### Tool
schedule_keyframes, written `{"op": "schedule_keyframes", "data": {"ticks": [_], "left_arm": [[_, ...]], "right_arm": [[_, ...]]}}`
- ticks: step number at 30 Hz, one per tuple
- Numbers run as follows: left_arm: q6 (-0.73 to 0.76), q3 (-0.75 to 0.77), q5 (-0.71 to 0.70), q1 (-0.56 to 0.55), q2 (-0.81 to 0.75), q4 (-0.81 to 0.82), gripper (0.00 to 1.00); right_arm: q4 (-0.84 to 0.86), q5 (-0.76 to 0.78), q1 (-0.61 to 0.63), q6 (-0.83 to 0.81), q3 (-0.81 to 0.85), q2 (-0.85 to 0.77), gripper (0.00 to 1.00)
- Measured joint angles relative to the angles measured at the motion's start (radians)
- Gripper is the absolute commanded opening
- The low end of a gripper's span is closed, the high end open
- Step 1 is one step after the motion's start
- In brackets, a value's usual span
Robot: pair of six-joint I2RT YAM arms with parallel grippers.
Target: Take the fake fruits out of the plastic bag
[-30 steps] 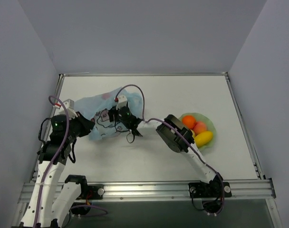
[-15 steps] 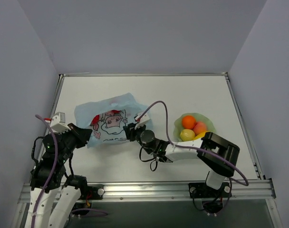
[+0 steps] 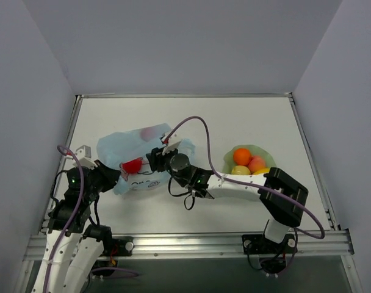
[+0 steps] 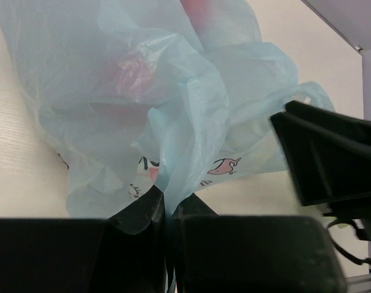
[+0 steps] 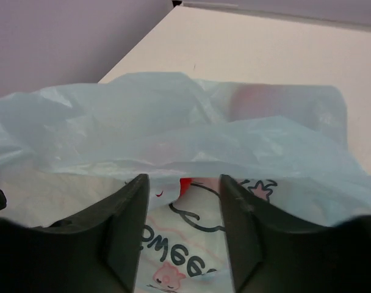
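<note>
The right claw (image 3: 152, 161) moved up at the thin translucent light-blue plastic bag (image 3: 121, 143), which bunched up from flat, hiding much of its cartoon print.

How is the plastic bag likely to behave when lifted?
Probably floppy: the plastic bag bunches into folds where the left hand pinches it. Likely light and thin, since its red print shows through. No fruit should roll inside.

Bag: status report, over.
Left gripper shut on bag edge. Right gripper open at bag, nothing gripped. No fruit inside; four fruits in dish. Nothing in the way.
</note>
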Motion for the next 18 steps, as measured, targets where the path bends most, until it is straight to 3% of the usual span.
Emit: {"op": "schedule_keyframes", "data": {"ticks": [3, 5, 8, 9, 12, 18], "left_arm": [[-0.016, -0.008, 0.01, 0.0, 0.026, 0.054, 0.02], [-0.024, -0.008, 0.014, -0.001, 0.047, 0.097, 0.02], [-0.025, 0.001, 0.01, -0.001, 0.082, 0.135, 0.02], [-0.024, 0.005, 0.009, -0.001, 0.09, 0.142, 0.02], [-0.024, 0.008, 0.006, -0.001, 0.09, 0.149, 0.02], [-0.025, -0.039, -0.017, -0.001, -0.006, 0.115, 0.02]], "right_arm": [[0.005, -0.032, 0.0, 0.003, 0.025, 0.087, 0.3], [0.002, -0.059, 0.0, 0.001, 0.025, 0.127, 0.32], [-0.014, -0.103, 0.0, -0.007, 0.039, 0.169, 0.48], [-0.013, -0.114, 0.0, -0.006, 0.058, 0.189, 0.63], [0.021, -0.137, 0.0, 0.002, 0.123, 0.265, 0.83], [0.032, -0.142, -0.002, 0.015, 0.267, 0.43, 0.96]]}}
